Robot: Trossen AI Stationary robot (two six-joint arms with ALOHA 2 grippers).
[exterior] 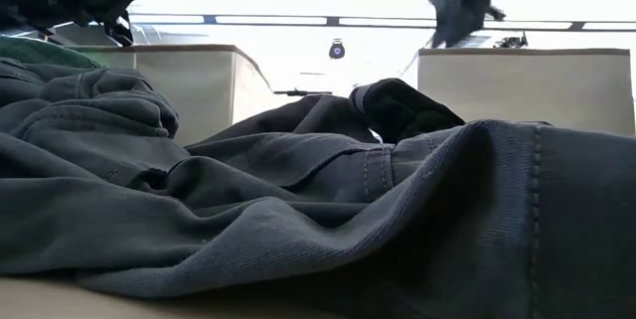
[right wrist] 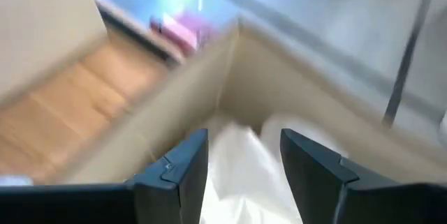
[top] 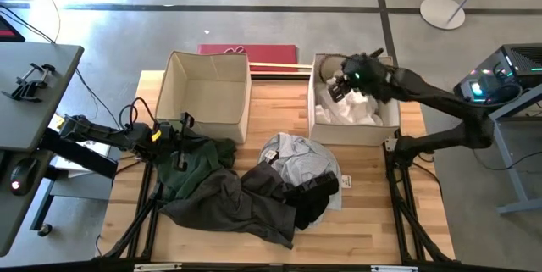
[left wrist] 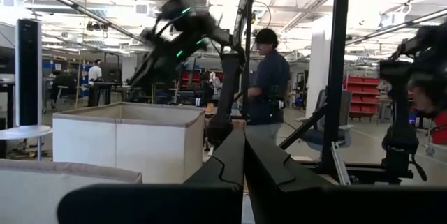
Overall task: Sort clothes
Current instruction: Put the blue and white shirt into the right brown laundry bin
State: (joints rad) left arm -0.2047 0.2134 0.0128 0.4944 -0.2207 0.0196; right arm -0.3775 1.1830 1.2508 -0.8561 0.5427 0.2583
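High view: my right gripper (top: 349, 84) hangs over the right beige box (top: 391, 124), which holds white garments (top: 349, 111). My left gripper (top: 182, 128) sits beside the empty left box (top: 241, 107), just over the dark green garment (top: 193, 163). A charcoal grey garment (top: 246, 204), a light grey garment (top: 301, 158) and a small black garment (top: 315, 194) lie heaped on the wooden table (top: 373, 213).

Low view: charcoal cloth (exterior: 298, 220) fills the foreground, with a black piece (exterior: 402, 108) behind it and both boxes beyond. My right gripper (exterior: 459, 6) shows above the right box (exterior: 527, 85).

Left wrist view: my left fingers (left wrist: 241, 161) are pressed together with nothing between them. A person (left wrist: 269, 77) stands in the room beyond.

Right wrist view: my right fingers (right wrist: 178, 175) are spread apart and empty, with white fabric (right wrist: 244, 175) below inside the box (right wrist: 293, 84).
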